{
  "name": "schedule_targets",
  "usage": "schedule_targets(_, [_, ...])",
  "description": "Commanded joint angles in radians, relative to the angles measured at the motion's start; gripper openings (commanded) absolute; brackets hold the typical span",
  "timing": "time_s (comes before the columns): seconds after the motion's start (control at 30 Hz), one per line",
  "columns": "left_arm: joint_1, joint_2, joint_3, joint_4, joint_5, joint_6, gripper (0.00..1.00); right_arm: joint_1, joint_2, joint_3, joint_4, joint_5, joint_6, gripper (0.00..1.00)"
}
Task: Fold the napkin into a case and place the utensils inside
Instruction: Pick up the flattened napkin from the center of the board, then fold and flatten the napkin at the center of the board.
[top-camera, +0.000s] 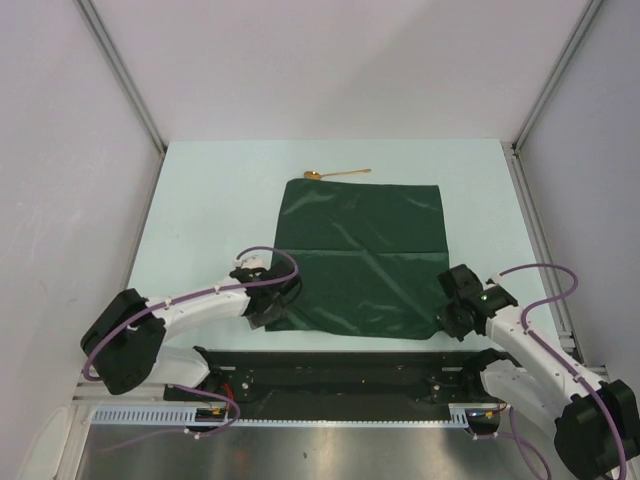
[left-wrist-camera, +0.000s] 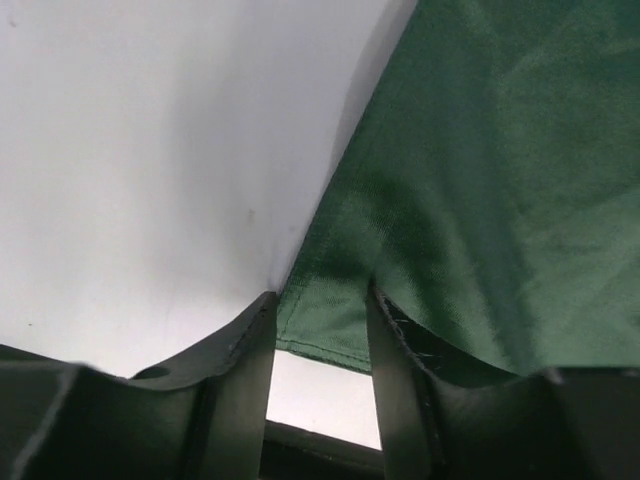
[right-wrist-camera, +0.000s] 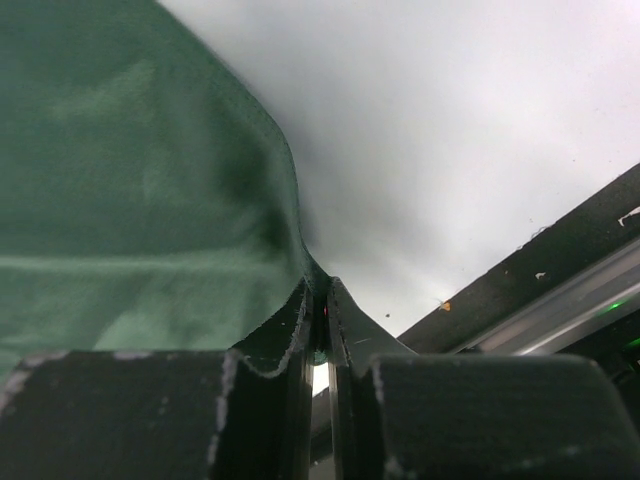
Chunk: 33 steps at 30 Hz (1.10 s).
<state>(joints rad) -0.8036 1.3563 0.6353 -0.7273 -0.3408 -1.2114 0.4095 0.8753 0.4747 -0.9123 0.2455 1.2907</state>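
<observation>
Dark green napkin (top-camera: 360, 260) flat mid-frame on the desk (top-camera: 200, 200), gold spoon (top-camera: 335, 174) at its upper edge. Left tool (left-wrist-camera: 320, 300) parted astride the lower-left corner. Right tool (right-wrist-camera: 318, 290) clenched on the lower-right corner.

Top view: left jaws and right jaws sit over the napkin's (top-camera: 360, 260) two near corners, but only the right corner is hidden under them. Gold spoon (top-camera: 340, 173), well beyond the jaws at the cloth's far edge: too small to tell if the bowl touches the cloth. Left wrist: cloth runs off the top and right edges ahead of the jaws. Right wrist: cloth blurred, cut off left and top, corner vanishes into the slit between the jaws.
</observation>
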Motion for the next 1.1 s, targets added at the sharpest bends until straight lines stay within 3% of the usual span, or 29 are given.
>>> schedule_targets(0.0, [-0.017, 0.118, -0.115, 0.048, 0.103, -0.108, 0.39, 0.006, -0.035, 0.045, -0.039, 0.064, 0.021, 0.1])
schedule_targets(0.13, [-0.017, 0.038, -0.109, 0.052, 0.059, -0.08, 0.27, 0.008, -0.053, 0.044, -0.034, 0.058, 0.021, 0.09])
schedule_targets(0.23, [-0.017, -0.055, -0.103, 0.084, 0.033, -0.042, 0.08, 0.009, -0.079, 0.056, -0.005, 0.054, -0.013, 0.06])
schedule_targets(0.27, [-0.019, -0.084, -0.102, 0.103, 0.031, -0.019, 0.0, 0.009, -0.088, 0.064, 0.012, 0.043, -0.037, 0.0])
schedule_targets(0.5, [-0.017, -0.451, -0.036, 0.396, 0.075, 0.399, 0.0, 0.014, -0.281, 0.195, 0.19, 0.021, -0.422, 0.0])
schedule_targets(0.7, [-0.016, -0.548, 0.312, 0.517, 0.236, 0.705, 0.0, 0.014, -0.426, 0.445, 0.221, -0.031, -0.643, 0.0])
schedule_targets(0.9, [-0.016, -0.628, 0.503, 0.58, 0.376, 0.848, 0.0, 0.014, -0.446, 0.697, 0.217, -0.192, -0.832, 0.0])
schedule_targets(1.07, [-0.016, -0.732, 0.555, 0.594, 0.468, 0.892, 0.0, -0.008, -0.493, 0.896, 0.19, -0.362, -0.953, 0.0])
